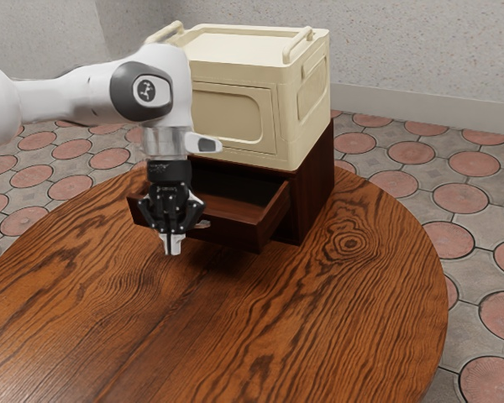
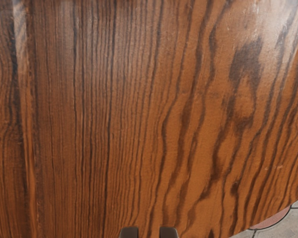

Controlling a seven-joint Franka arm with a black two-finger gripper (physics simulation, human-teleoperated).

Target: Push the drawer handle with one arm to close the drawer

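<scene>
End effector [image 1: 175, 244] closed, left of centre in the exterior view | drawer [image 1: 237, 234] open mid-frame, handle [image 1: 203, 224] just beside my fingers | risk: they look low and off-centre, so my push could slip under the handle or skew the drawer

A cream box [image 1: 227, 113] with rounded rails along its top sits level, its front and side panels inset. Under everything is a round table [image 1: 344, 311] with dark, wavy grain. Beyond lie a floor [image 1: 462, 197] of reddish and grey tiles and a speckled pale wall [image 1: 420, 50].
</scene>
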